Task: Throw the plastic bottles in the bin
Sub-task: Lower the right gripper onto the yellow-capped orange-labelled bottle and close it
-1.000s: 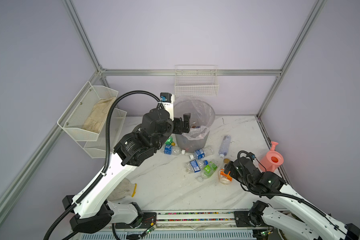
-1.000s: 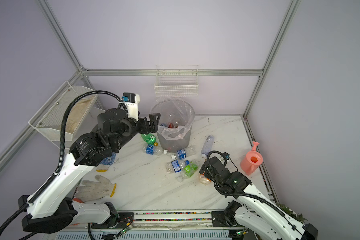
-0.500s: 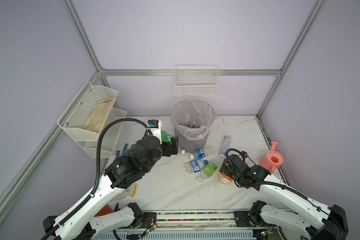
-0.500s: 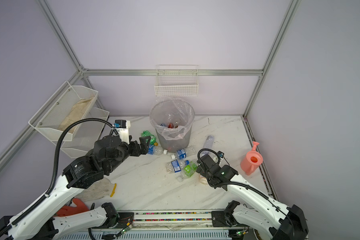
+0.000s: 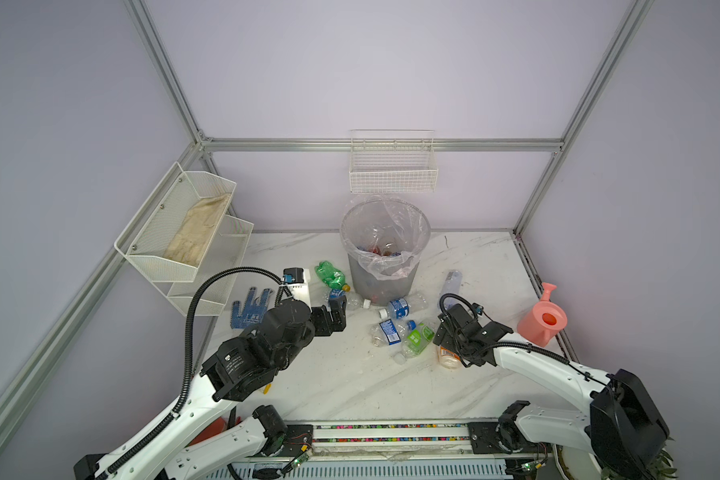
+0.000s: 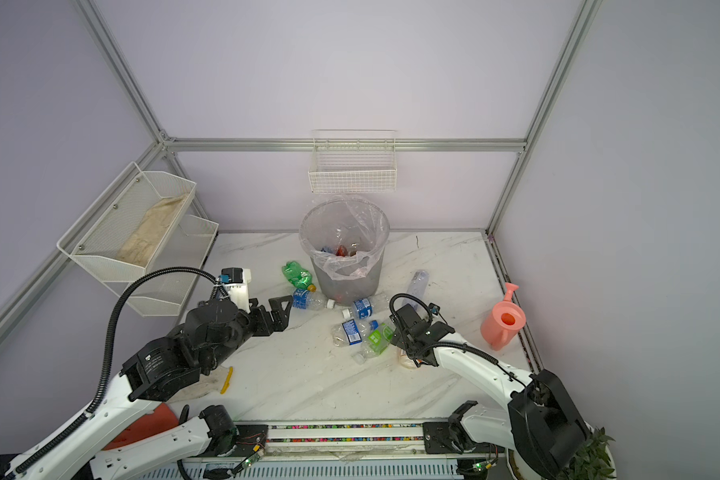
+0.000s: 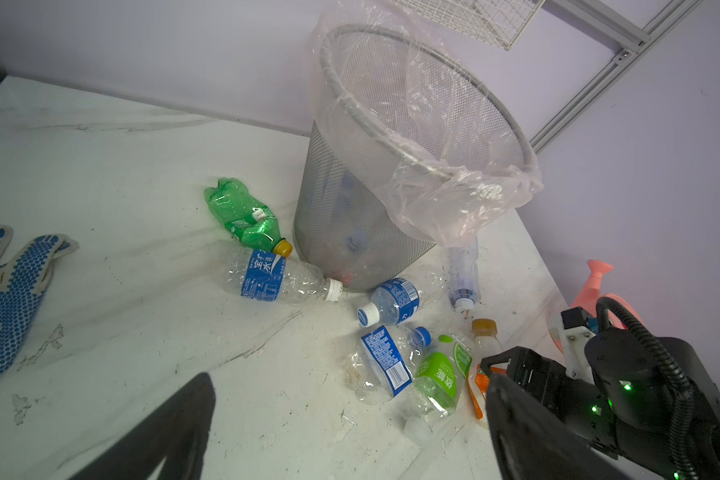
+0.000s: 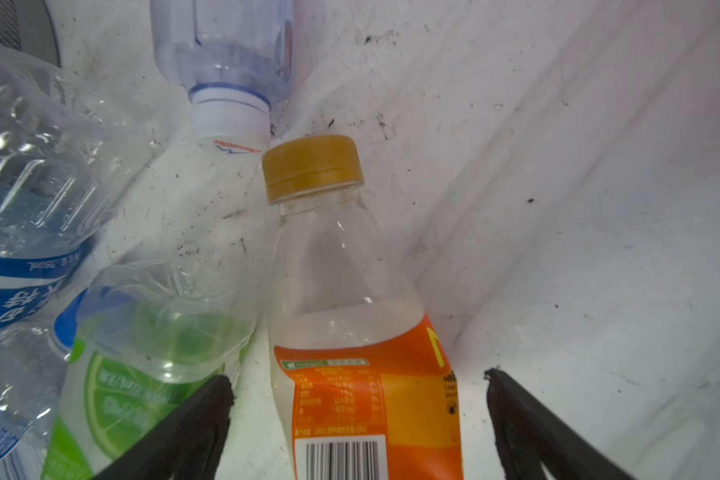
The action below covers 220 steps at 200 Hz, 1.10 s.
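Now: pick-up step in hand. The right claw [image 8: 356, 380] stood wide and empty, one finger on each side of the orange-labelled bottle [image 8: 350, 332], which lay flat on the worktop [image 5: 350, 382] toward its right edge, just beside a green-labelled bottle [image 8: 142, 374]. The left claw [image 5: 334, 313], also wide and empty, hung near a blue-labelled bottle [image 7: 267, 276] at the foot of the bin [image 5: 385, 278]. The bin stood by the back edge with some bottles inside. Judged next: close on the orange-labelled bottle, lift clear of its neighbours, carry over the rim.
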Each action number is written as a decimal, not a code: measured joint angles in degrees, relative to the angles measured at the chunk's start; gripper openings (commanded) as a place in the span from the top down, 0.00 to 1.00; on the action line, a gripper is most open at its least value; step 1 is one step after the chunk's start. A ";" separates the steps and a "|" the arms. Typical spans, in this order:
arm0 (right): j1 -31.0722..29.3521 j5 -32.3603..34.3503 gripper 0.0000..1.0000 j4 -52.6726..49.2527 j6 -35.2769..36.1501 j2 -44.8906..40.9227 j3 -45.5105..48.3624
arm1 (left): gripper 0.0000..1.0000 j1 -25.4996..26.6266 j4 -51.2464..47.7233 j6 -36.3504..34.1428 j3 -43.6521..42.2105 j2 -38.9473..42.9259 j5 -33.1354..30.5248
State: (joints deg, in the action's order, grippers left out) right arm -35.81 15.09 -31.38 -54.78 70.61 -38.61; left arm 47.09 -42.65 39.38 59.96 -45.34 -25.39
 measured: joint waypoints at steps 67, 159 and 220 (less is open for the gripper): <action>2.36 -2.73 0.03 4.96 1.60 2.27 3.48 | 0.00 0.00 -1.42 3.04 -4.37 3.39 0.31; 2.82 -3.56 0.05 7.04 3.23 4.90 3.48 | 0.00 0.00 -2.12 5.35 -7.50 5.51 1.22; 3.08 -4.42 0.30 8.35 3.98 5.46 3.48 | 0.00 0.00 -2.89 6.60 -8.33 7.04 1.20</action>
State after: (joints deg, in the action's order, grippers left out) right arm -32.73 10.68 -23.03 -50.81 76.07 -35.14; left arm 47.09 -45.54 45.98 51.64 -38.30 -24.18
